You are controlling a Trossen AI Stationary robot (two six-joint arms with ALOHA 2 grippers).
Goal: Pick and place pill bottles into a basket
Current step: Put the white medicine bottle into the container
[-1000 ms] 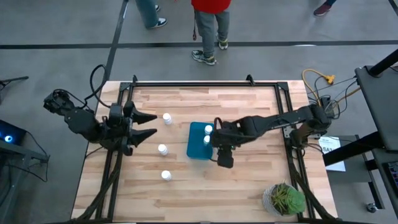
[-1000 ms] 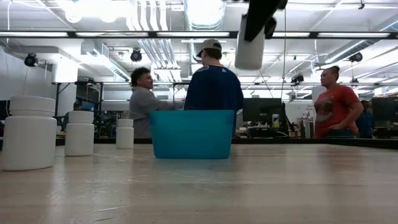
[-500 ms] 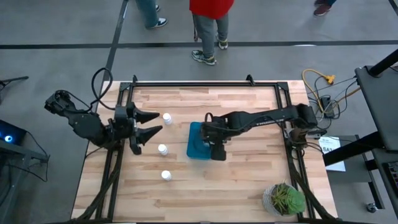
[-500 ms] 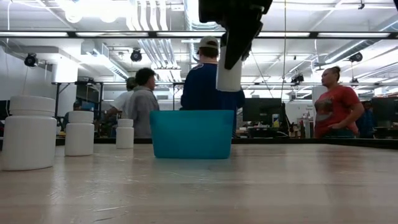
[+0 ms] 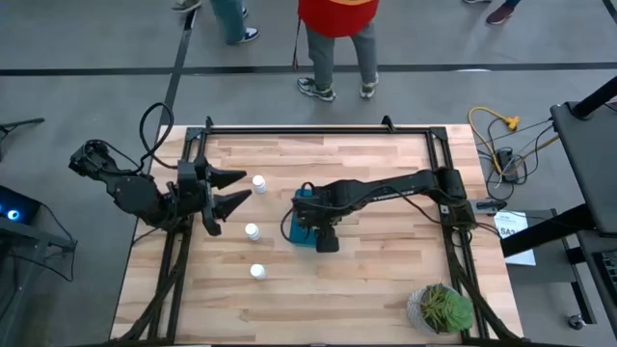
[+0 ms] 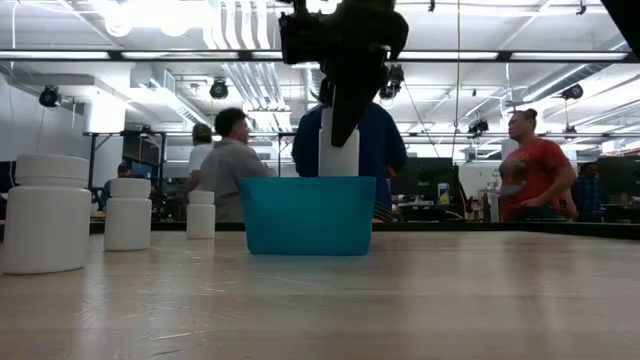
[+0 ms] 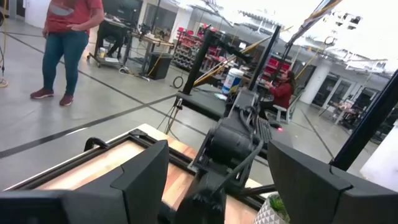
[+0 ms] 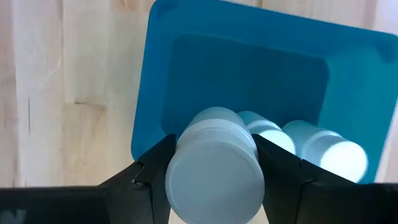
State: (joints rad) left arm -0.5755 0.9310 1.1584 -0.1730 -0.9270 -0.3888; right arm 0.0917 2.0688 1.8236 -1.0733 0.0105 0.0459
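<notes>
My right gripper (image 5: pixel 315 218) hangs over the teal basket (image 5: pixel 298 205), shut on a white pill bottle (image 6: pixel 339 150). In the low view that bottle is upright, with its bottom about level with the basket's rim (image 6: pixel 308 181). Two more bottles (image 8: pixel 261 126) (image 8: pixel 324 151) lie inside the basket (image 8: pixel 249 74). Three bottles (image 5: pixel 258 181) (image 5: pixel 252 231) (image 5: pixel 257 272) stand on their bases on the wood, left of the basket. My left gripper (image 5: pixel 234 189) waits open at the table's left side, pointing level toward them. My right gripper pinches the bottle between its two fingers (image 8: pixel 155 163), one on each side of the bottle's upper part (image 8: pixel 186 144) just under the cap (image 8: pixel 214 180). The fingers come from above, pointing steeply down. The bottle hangs upright, clear of the table, over the basket's opening.
A potted plant (image 5: pixel 442 308) sits at the table's near right corner. A black frame (image 5: pixel 318 128) runs round the table's far and side edges. Bare wood lies near and right of the basket. People stand beyond the far edge (image 6: pixel 345 130).
My right gripper has carried the bottle toward the table's left edge and down. It has gone from above the basket's right side to low over its opening, and the wrist has rolled on the way. The bottle has stayed upright in the hold.
</notes>
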